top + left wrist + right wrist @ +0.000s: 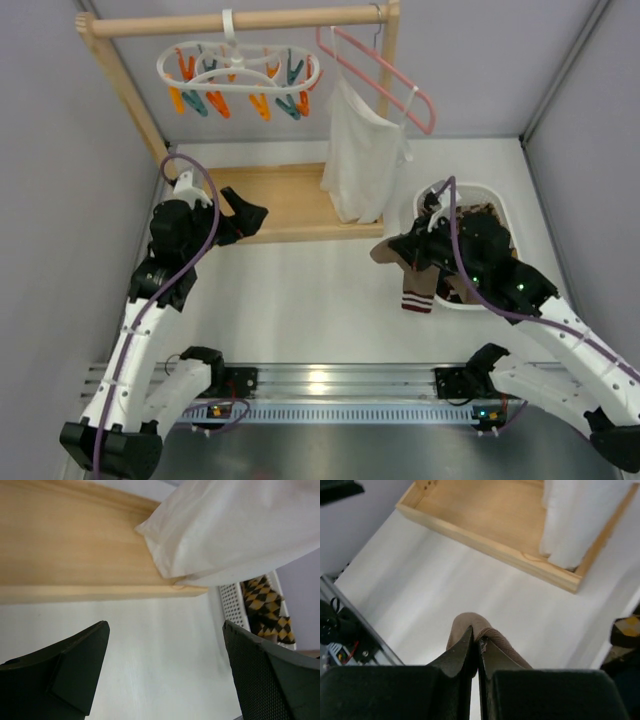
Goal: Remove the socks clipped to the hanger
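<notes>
Between the closed fingers of the right gripper (pixel 476 637), a brown sock (pixel 505 652) is pinched and hangs beside the white basket (pixel 230 600) holding the argyle socks (pixel 267 610), while the left gripper (pixel 165 650) stands fully open over the table (pixel 160 630) by the wooden base (pixel 75 545), well apart from the hanger (pixel 240 75) on the wooden rail (pixel 250 20).

the left arm (pixel 125 345) and the right arm (pixel 580 345) are white down low and black up high. a purple cable (pixel 212 215) runs along each. tiny green lights (pixel 520 288) glow on the right one, and the left pincer (pixel 165 630) has fat black fingers (pixel 75 665).
</notes>
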You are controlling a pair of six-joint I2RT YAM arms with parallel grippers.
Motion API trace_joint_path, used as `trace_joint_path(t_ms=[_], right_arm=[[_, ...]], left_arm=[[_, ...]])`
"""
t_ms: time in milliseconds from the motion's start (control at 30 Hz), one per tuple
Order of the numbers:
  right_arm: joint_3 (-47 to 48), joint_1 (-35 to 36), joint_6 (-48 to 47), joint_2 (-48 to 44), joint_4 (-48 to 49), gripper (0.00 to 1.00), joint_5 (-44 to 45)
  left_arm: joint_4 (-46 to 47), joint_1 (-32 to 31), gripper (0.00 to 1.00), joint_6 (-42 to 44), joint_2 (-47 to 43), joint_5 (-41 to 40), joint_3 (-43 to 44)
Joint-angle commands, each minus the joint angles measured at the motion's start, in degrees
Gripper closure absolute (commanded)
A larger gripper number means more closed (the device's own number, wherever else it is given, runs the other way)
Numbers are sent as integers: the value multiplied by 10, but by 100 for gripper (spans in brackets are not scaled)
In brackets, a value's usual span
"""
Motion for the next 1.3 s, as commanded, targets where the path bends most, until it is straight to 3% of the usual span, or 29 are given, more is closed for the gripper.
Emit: trace_joint_path(t_ms=[0,133,300,500,733,867,1067,1267], right_arm=[[41,-6,15,-63,-79,97,175],[67,-6,16,-101,-121,98,249],[117,-7,15,-103,-171,98,340],[122,-9,15,-102,-169,100,345],[99,-28,10,-72,-150,100,353],[41,-112,15,-56,-82,100,230],[21,-202,26,-40,-31,100,117],[26,-261,29,-20,-34,100,112]], left_arm=[[-102,2,2,47,-52,-26,-15],[-169,2,2,94,-67,-46,1],[-175,2,2,126,-90,-67,-27],[-176,0,2,113,-106,-111,-35],[-175,0,2,105,-124,-100,-42],[-174,-1,2,104,-122,-97,-42],[-173,-1,2,104,-126,-97,-44],[-173,-2,2,103,-132,-97,-45]])
